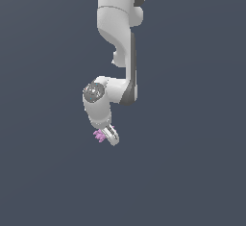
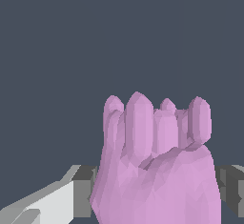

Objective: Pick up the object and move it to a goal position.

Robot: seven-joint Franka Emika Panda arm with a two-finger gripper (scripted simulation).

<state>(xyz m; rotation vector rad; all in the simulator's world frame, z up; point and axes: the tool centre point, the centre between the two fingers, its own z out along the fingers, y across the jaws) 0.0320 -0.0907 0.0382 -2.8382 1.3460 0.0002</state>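
The object (image 2: 157,170) is a pink-lilac piece with rounded, finger-like bumps along one edge. In the wrist view it fills the space between my two grey fingertips (image 2: 83,192), which press on it from both sides. In the exterior view the object (image 1: 99,135) is a tiny lilac speck at the tip of the white arm, sticking out toward the exterior view's left of my gripper (image 1: 108,134). My gripper is shut on the object. No goal marker shows in either view.
A plain dark blue-grey background (image 1: 192,172) surrounds the arm on all sides. The white arm (image 1: 117,32) comes down from the top of the exterior view.
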